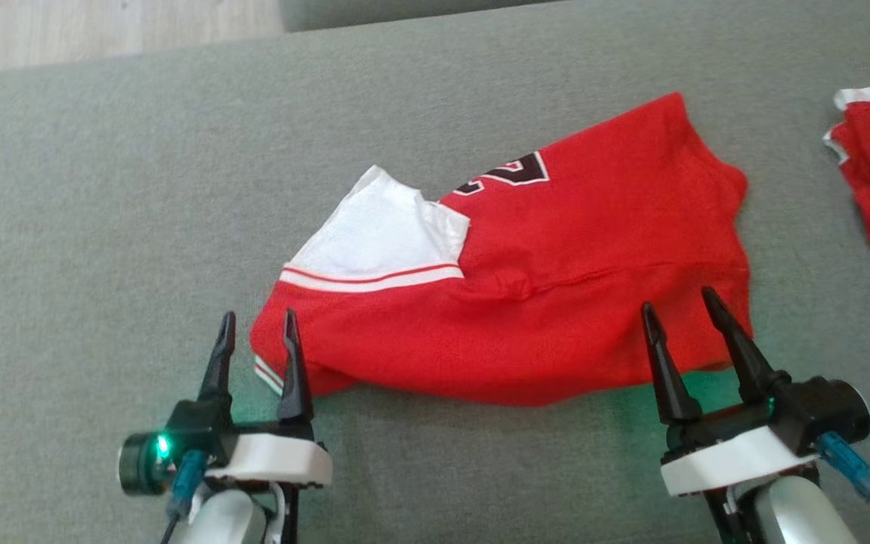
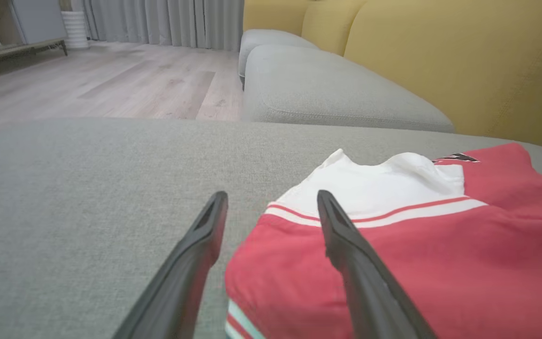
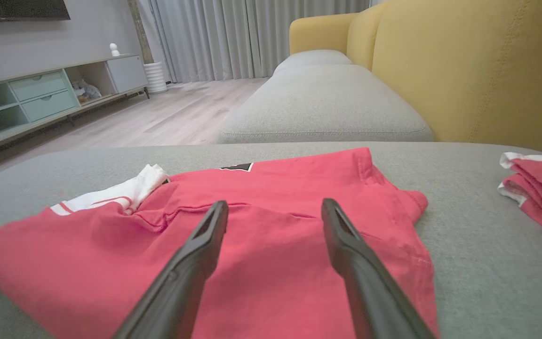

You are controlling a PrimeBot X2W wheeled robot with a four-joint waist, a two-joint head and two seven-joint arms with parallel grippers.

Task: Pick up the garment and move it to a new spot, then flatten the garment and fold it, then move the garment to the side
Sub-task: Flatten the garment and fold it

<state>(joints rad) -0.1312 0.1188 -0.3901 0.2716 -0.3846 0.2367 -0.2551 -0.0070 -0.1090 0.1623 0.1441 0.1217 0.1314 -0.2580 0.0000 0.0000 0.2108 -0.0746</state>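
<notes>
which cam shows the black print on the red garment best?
Head view: the black print on the red garment faces the camera, partly cut off by a fold. The left wrist view catches the print as an edge-on sliver; the right wrist view likewise.

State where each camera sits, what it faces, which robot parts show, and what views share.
Head: above, looking down at the red garment on the grey cushion; left hand and right hand show.
Left wrist: low, facing the garment's white end, own fingers showing.
Right wrist: low, facing its red end, own fingers showing.
All share the garment.
</notes>
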